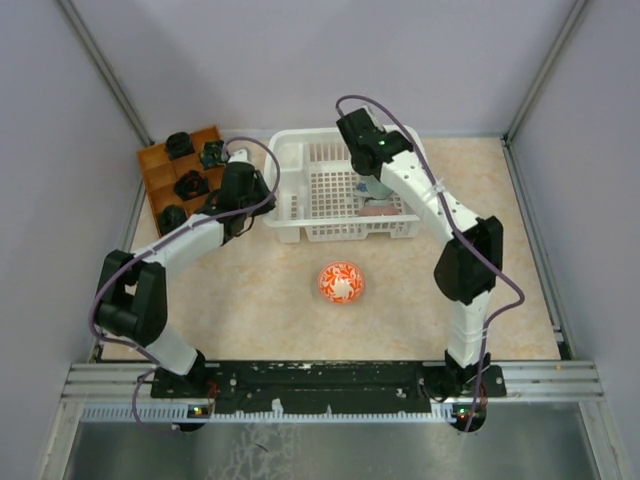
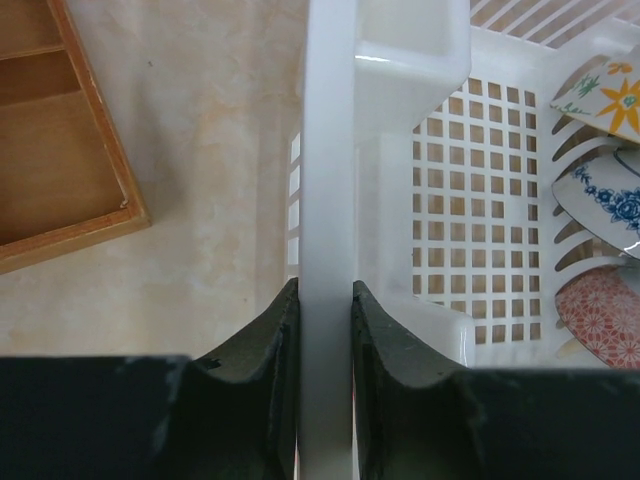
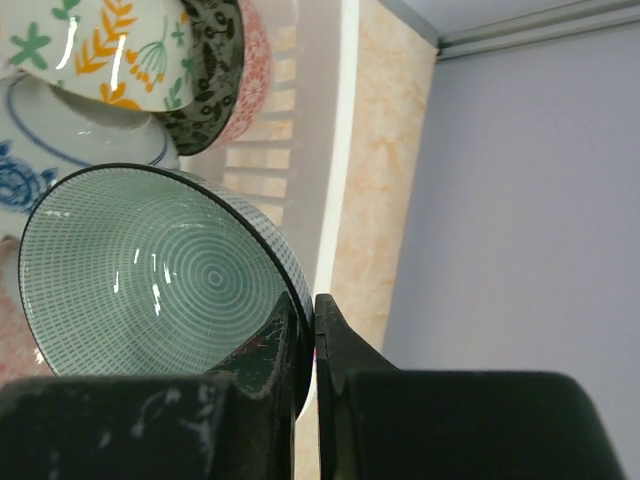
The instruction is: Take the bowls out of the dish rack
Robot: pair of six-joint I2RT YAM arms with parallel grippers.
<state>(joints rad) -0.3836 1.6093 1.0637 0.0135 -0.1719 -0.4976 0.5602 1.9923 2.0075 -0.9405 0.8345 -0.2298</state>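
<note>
One orange-red bowl (image 1: 341, 283) lies on the table just in front of the dish rack (image 1: 285, 195); other bowls (image 2: 600, 200) stand inside it. The left gripper (image 2: 325, 300) clamps the rack's side wall. The right gripper (image 3: 313, 318) pinches a green bowl (image 3: 150, 270) by its rim at the rack's right end. The next move is probably a release of the green bowl into the rack. The beige marbled tabletop (image 1: 250, 300) is enclosed by grey panels (image 1: 250, 60).

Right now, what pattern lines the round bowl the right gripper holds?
Pale green ceramic bowl: concentric rings; right wrist view.
</note>
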